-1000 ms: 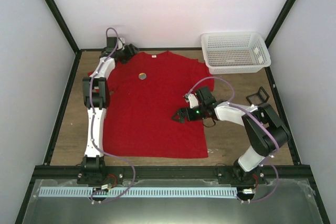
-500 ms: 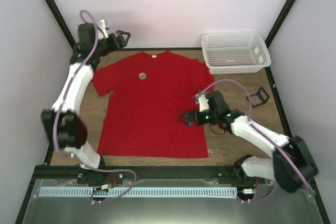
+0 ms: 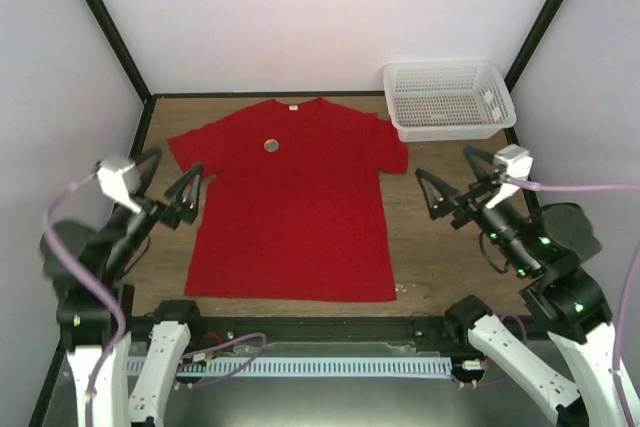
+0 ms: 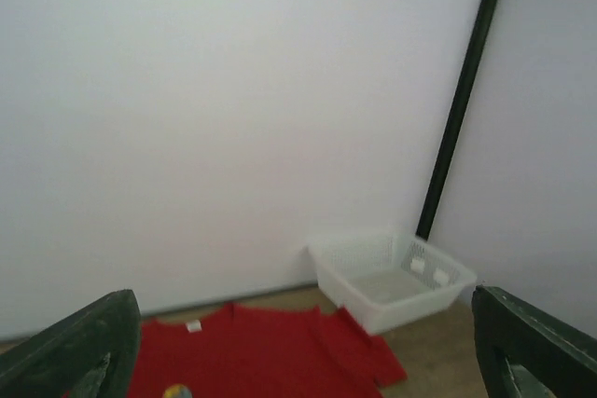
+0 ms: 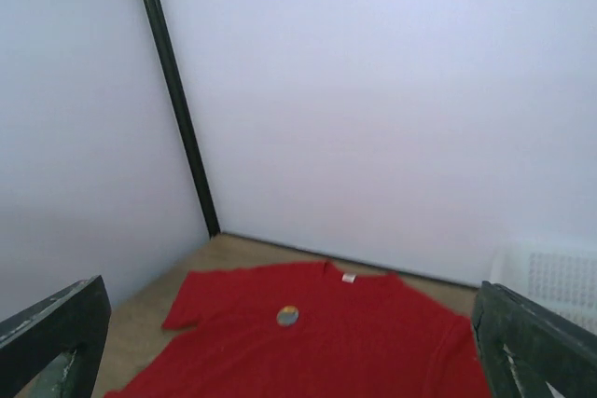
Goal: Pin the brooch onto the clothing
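Red T-shirt (image 3: 285,217), flat mid-table; brooch (image 3: 270,145) on its chest, toward the far edge. Spread and empty: left gripper (image 3: 170,185), right gripper (image 3: 452,185), above the side edges. White basket (image 3: 448,99), far right corner: whole in left wrist view, clipped in right

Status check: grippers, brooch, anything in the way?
Left gripper and right gripper open, empty, raised off to the sides. Small round greyish brooch sits on chest of flat red T-shirt; pinned or not, cannot tell. Nothing over it.
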Robot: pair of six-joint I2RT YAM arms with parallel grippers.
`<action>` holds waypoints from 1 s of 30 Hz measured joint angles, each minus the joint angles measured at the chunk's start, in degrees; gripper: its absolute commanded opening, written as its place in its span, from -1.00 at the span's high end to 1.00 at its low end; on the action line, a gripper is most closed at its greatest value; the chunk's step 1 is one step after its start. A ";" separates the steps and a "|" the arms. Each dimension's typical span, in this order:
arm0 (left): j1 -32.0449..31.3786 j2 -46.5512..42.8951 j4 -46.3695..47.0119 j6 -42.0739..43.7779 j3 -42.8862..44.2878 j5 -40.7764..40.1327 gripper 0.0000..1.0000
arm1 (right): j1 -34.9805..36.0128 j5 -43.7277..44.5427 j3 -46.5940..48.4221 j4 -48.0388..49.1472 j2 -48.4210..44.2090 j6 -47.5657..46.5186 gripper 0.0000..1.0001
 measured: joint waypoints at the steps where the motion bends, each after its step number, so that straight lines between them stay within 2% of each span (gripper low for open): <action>1: 0.00 -3.32 -0.22 0.79 -0.09 -0.61 -0.98 | 0.00 0.52 1.55 -0.59 -0.72 -0.66 -1.00; 3: -0.07 -9.53 -0.66 2.29 0.15 -2.14 -0.98 | 0.00 1.46 3.93 -1.55 -1.40 -1.66 -1.00; 6: -1.66 -12.68 -1.88 4.74 2.49 -4.57 -0.98 | 0.00 2.34 5.31 -2.78 -1.68 -2.38 -1.00; 10: -5.40 -12.09 -3.23 7.30 3.28 -9.18 -0.98 | 0.00 3.04 5.35 -4.70 -1.68 -2.43 -1.00; 14: -6.47 -11.89 -4.87 8.68 2.01 -12.31 -0.99 | 0.00 3.39 5.31 -5.09 -1.68 -2.05 -1.00; 30: -6.54 -11.89 -5.51 8.11 0.22 -14.19 -0.99 | 0.00 6.56 3.10 -6.32 -2.56 -0.02 -1.00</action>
